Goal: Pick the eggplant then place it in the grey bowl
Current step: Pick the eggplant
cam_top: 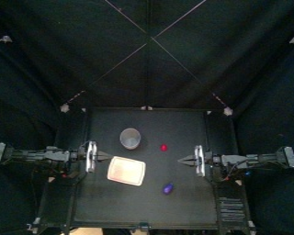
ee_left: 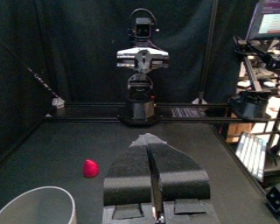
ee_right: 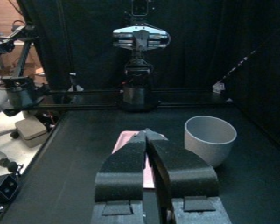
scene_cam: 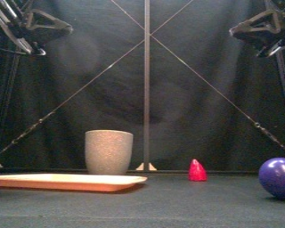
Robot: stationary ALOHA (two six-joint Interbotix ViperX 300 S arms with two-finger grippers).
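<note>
Eggplant (cam_top: 168,189): sits purple and loose on the table, front-right of the pink tray (cam_top: 126,170). Grey bowl (cam_top: 131,138) just behind that tray, small red toy (cam_top: 163,147) off its back-right corner. Left gripper (ee_left: 152,144) and right gripper (ee_right: 147,136) hanging up high either side of the tray, jaws pressed together, empty.

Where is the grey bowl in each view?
Top view: grey bowl left of centre on the table.
Front view: grey bowl behind the pink tray.
Left wrist view: grey bowl's rim, cut off at a corner.
Right wrist view: grey bowl whole, beside the jaws.
Landmark: small red toy, missing only from right wrist view.
</note>
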